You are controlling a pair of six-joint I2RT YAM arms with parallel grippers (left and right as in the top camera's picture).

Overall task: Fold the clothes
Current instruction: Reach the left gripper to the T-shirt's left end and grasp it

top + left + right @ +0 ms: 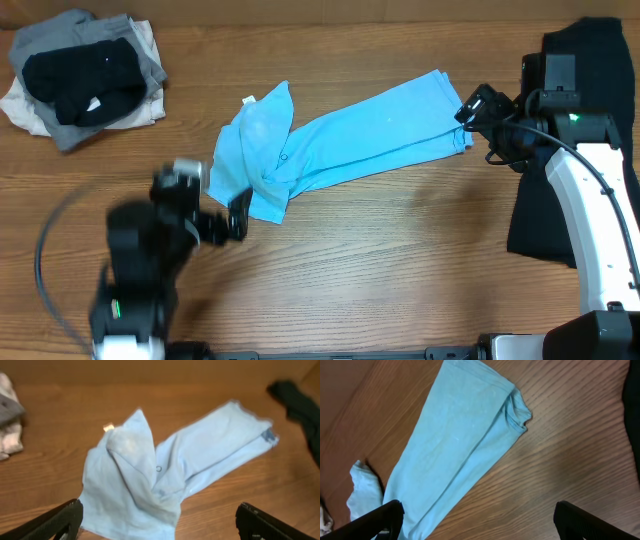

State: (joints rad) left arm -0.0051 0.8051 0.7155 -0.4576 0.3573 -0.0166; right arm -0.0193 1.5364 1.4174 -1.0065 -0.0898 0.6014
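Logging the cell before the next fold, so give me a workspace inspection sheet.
Surface: wooden table, bare around the garments.
Job's things: sky-blue T-shirt lying as a long strip, left end bunched; black garment at right edge; pile of grey, black and white clothes far left.
Clutter: nothing seen.
Grippers: left gripper open near shirt's bunched end; right gripper open by its other end.
Cables: black cable looping by left arm; second cable along right arm.
Surroundings: nothing seen.
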